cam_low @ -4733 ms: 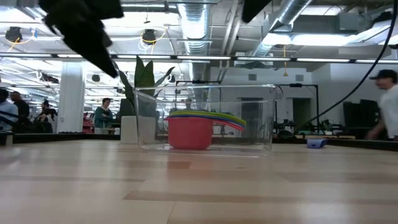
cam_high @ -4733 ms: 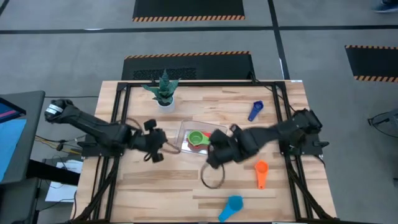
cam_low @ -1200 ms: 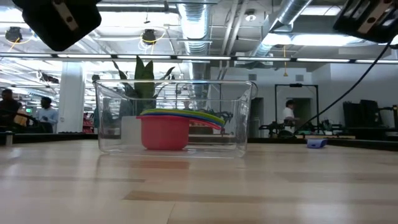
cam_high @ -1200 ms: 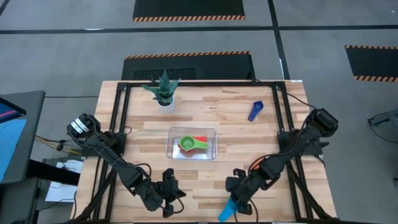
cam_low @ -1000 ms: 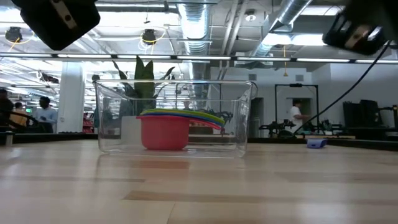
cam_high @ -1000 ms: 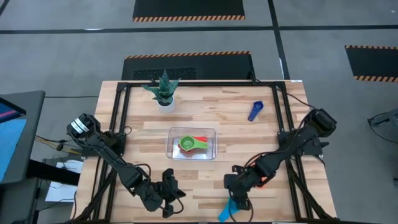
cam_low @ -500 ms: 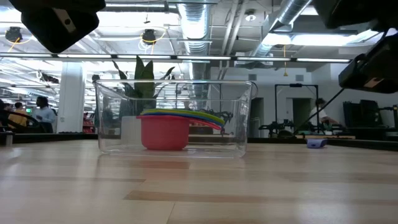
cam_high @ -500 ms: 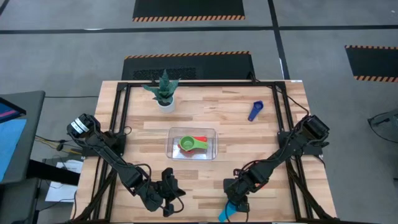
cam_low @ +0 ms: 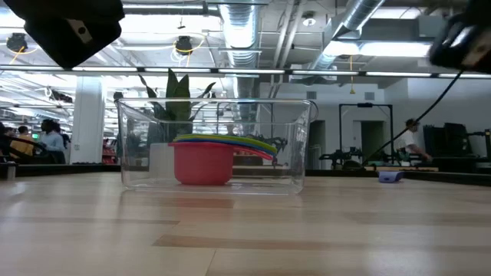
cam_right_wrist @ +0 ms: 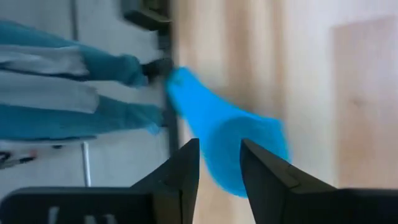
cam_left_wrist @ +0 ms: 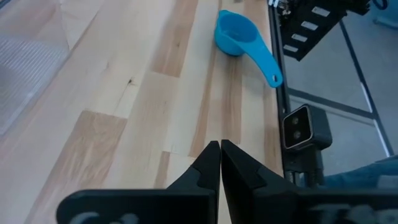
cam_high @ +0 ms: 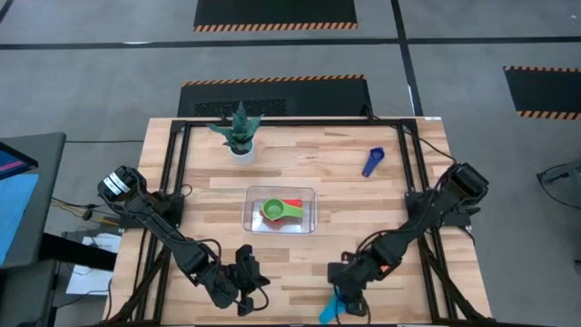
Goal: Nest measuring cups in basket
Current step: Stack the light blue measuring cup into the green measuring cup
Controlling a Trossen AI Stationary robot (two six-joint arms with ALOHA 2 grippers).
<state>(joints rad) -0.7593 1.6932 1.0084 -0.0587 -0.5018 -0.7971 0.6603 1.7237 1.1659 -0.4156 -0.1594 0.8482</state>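
The right gripper (cam_right_wrist: 219,163), fingers parted and empty, hovers directly over the light blue cup (cam_right_wrist: 233,146); centring on its bowl rim should steady the grasp.

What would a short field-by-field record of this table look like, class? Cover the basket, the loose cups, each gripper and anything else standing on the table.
basket: clear basket at the table's middle, holding a nested stack of cups, red at the bottom, green on top
loose cups: light blue cup at the near edge; dark blue cup toward the far right
right gripper: right gripper open, fingers above the light blue cup
left gripper: left gripper shut, empty, above the near edge
other: potted plant behind the basket
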